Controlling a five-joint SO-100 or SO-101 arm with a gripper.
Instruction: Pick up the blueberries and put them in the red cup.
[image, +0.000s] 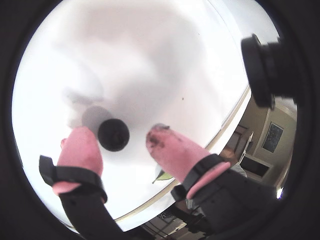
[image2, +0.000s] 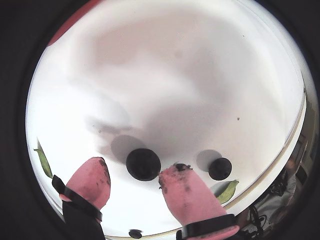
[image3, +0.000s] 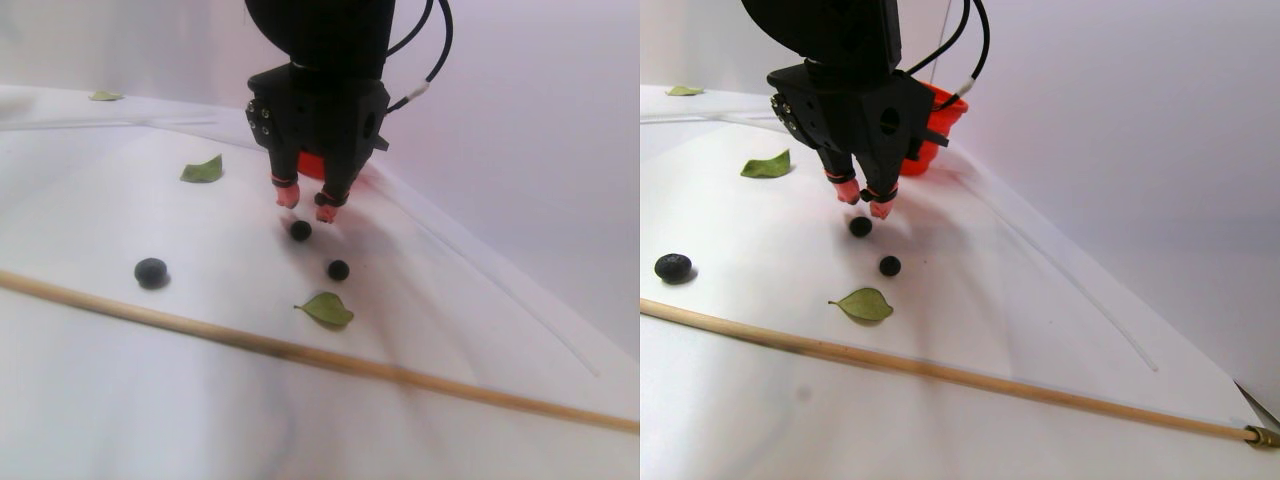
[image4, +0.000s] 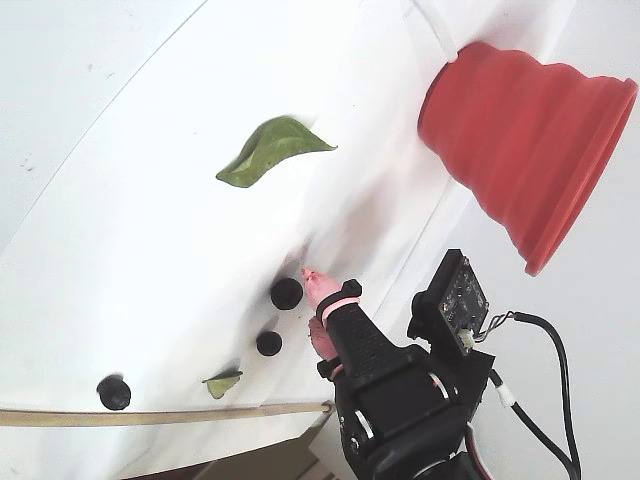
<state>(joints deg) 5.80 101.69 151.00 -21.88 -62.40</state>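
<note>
Pincer: black body, two pink-padded fingers, spread apart and holding nothing, tips just above the white surface.

Small round blue-black berry: on the surface, between the pincer's fingertips in both wrist views; the stereo pair view shows it just in front of and below the tips.

Second dark berry: just beside the pincer's right-hand finger in a wrist view, not seen in the other wrist view.

Third berry: well apart from the pincer, shown in the stereo pair and fixed views and at the bottom edge of one wrist view.

Large red ribbed cup: behind the pincer, mostly hidden by it in the stereo pair view, plain in the fixed view.

Green leaves: scattered around.

Thin wooden stick: along the near edge.

No legible writing.
</note>
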